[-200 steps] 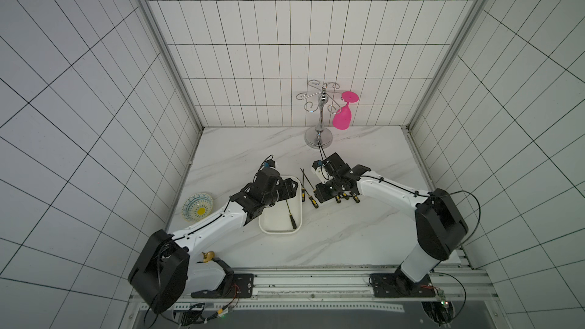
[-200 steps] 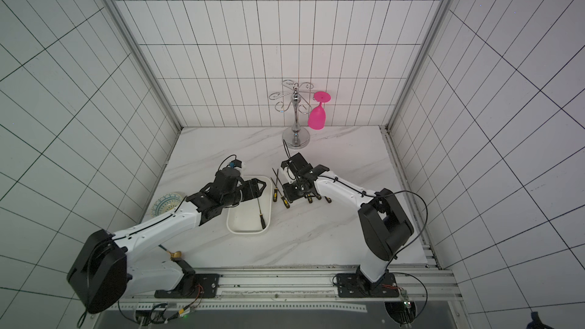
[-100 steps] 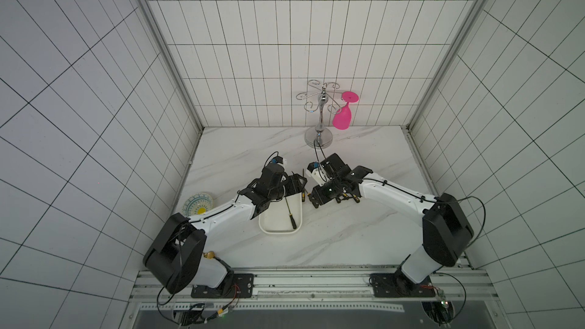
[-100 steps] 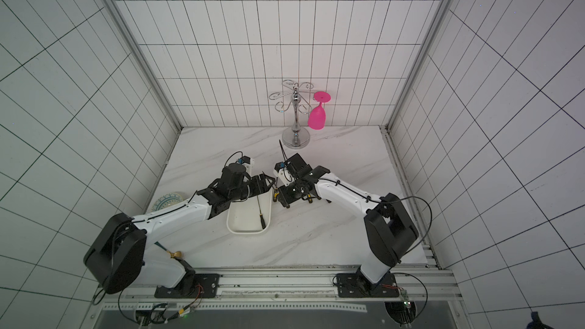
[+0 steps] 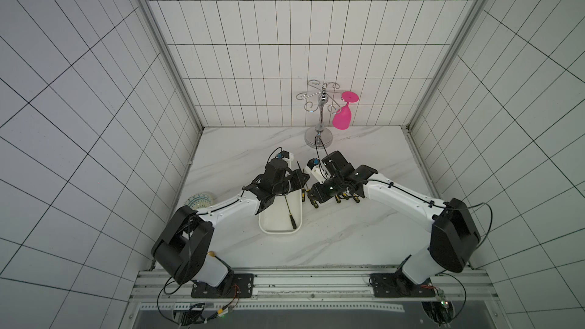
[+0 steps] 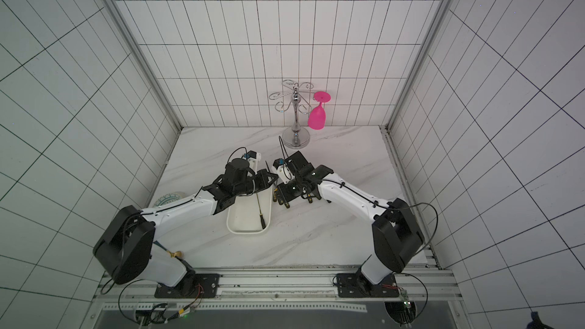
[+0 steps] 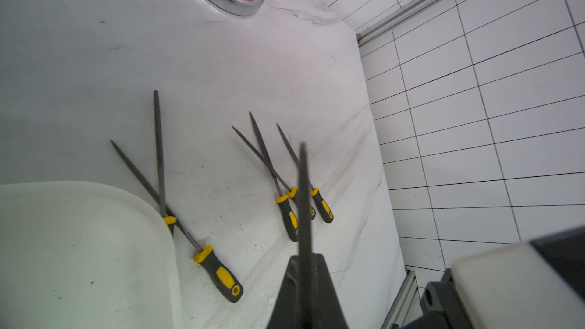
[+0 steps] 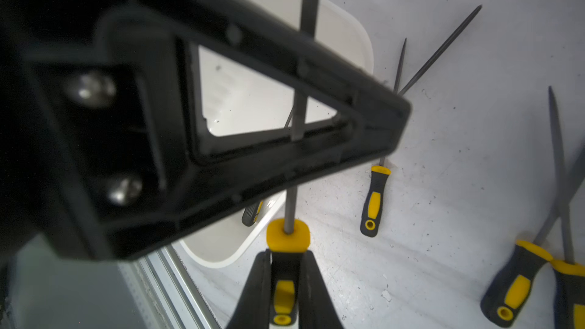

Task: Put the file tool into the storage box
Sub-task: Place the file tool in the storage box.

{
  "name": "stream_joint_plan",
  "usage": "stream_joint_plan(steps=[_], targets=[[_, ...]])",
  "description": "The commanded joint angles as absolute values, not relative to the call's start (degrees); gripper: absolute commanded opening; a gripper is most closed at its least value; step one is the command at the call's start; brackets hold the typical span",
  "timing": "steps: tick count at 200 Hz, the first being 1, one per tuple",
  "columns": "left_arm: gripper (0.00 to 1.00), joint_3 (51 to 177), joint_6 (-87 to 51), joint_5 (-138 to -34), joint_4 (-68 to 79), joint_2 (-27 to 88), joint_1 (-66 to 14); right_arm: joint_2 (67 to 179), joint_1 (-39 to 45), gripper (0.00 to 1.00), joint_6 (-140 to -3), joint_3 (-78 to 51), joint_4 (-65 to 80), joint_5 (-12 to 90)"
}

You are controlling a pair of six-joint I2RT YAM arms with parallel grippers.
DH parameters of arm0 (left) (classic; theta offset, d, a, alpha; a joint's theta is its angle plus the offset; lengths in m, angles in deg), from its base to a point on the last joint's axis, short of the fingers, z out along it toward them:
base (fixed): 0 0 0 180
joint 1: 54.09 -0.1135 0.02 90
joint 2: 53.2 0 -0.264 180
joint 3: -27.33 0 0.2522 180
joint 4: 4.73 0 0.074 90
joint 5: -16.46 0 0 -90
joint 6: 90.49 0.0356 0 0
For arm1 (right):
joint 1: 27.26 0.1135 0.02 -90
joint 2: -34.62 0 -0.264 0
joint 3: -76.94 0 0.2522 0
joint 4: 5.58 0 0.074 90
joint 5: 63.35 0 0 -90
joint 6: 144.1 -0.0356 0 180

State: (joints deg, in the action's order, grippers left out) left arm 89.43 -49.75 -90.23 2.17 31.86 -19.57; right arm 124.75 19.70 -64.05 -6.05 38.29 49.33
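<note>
Handover, by the look of it, with one file tool gripped by both arms at once.

Left wrist view: shows left gripper shut tight on the grey blade of the file tool, with the tip poking out past the fingers, clear of the table. Shows also a corner of the storage box, a crossed pair of files just beside it, and three more files a little further off, all lying flat.

Right wrist view: shows right gripper clamped on the yellow-and-black handle of the same file, with the blade passing on through the left arm's fingers. Beyond, catches the storage box with the handle of a stored file peeping out inside.

Both top views: put the storage box just 9 o'clock of table centre, long axis 12 to 6, with the stored file toward its 3 o'clock wall. Place the held file aloft near the box's 1 o'clock corner, not yet in it. Set the other files at 2 to 3 o'clock of the box, patterned dish at 9, chrome stand with pink glass at 12 to 1.

Next, probably: calls for the right fingers to let go of the handle, then a short carry toward 9 o'clock, blade lined up 12 to 6, and a low release beside the stored file. Worth minding: thin blade, heavier handle, likely droop once freed.
</note>
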Motion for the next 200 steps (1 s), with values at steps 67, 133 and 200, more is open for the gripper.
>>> stream_joint_plan(steps=[67, 133, 200], targets=[[0.00, 85.64, -45.67, -84.63, 10.64, 24.82, -20.47, 121.66, 19.50, 0.58, -65.15, -8.00, 37.30, 46.08], [0.00, 77.82, -42.45, -75.71, 20.91, 18.51, -20.55, 123.36, 18.12, 0.57, -67.15, -6.76, 36.52, 42.81], [0.39, 79.77, -41.52, -75.66, 20.80, 23.63, -20.52, 130.95, 15.73, 0.58, -66.32, -7.15, 36.22, 38.12]])
